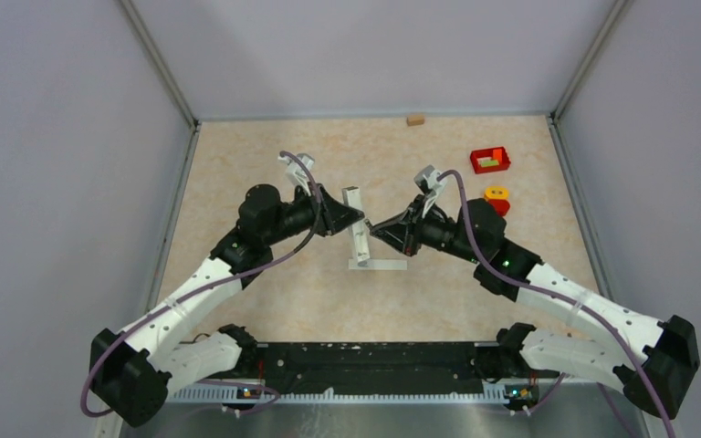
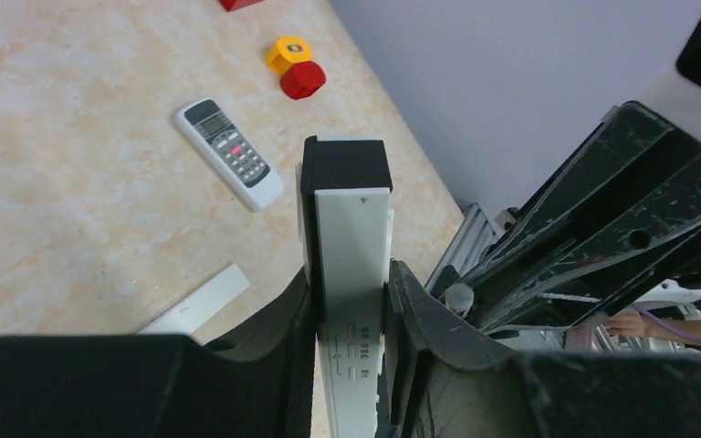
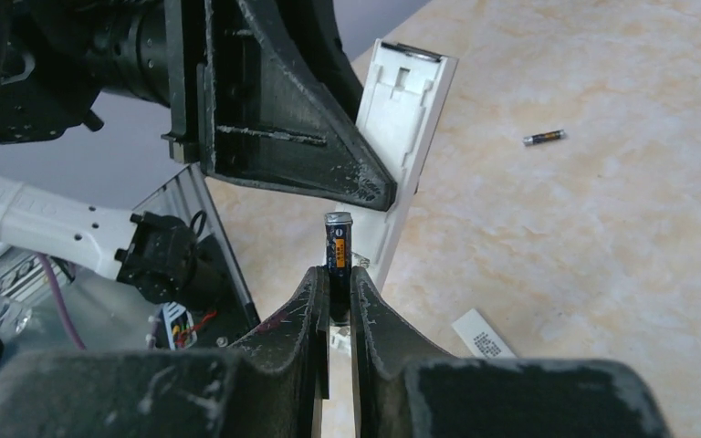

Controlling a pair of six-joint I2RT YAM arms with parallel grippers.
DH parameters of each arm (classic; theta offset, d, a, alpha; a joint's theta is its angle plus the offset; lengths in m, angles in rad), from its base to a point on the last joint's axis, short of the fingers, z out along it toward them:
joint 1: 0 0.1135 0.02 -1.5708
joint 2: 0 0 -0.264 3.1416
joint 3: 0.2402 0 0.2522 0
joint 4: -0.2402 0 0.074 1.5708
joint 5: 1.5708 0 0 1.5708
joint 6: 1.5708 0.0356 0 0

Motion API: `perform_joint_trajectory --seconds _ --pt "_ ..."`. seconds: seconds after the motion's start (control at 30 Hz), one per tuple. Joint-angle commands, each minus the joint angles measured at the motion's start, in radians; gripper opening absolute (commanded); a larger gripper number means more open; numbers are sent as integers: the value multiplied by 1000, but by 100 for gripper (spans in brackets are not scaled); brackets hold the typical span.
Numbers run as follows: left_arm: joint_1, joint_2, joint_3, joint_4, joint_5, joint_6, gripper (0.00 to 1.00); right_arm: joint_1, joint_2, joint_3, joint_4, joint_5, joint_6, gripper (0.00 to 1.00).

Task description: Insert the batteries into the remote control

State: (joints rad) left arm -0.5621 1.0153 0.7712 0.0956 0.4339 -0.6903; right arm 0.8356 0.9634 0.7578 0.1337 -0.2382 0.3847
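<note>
The left gripper (image 2: pixel 351 315) is clamped on a slim white handset body (image 2: pixel 353 228) with a black end cap, holding it steeply tilted – its open battery bay faces the other arm. Just beside that bay, the right gripper (image 3: pixel 335 283) pinches a battery (image 3: pixel 338 239) upright between its narrow fingertips. A loose battery (image 3: pixel 544 137) lies well apart on the table (image 1: pixel 265 301). A plain white bar (image 3: pixel 482 336) with a small label lies flat nearby – farther right, the remote control (image 2: pixel 228 153), dark screen and grey buttons up, rests on the table
</note>
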Motion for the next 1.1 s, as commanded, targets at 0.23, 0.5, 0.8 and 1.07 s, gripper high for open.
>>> perform_joint_trajectory --seconds 0.23,0.5,0.8,1.07 --pt "19 -30 -20 157 -70 -107 0 4 26 85 -124 48 38 6" --pt "104 49 -26 126 -59 -386 0 5 83 158 -221 91 192 6" --pt "129 84 -48 176 28 -435 0 11 152 230 -277 87 218 6" --pt "148 95 -65 205 62 -467 0 31 217 289 -329 102 184 7"
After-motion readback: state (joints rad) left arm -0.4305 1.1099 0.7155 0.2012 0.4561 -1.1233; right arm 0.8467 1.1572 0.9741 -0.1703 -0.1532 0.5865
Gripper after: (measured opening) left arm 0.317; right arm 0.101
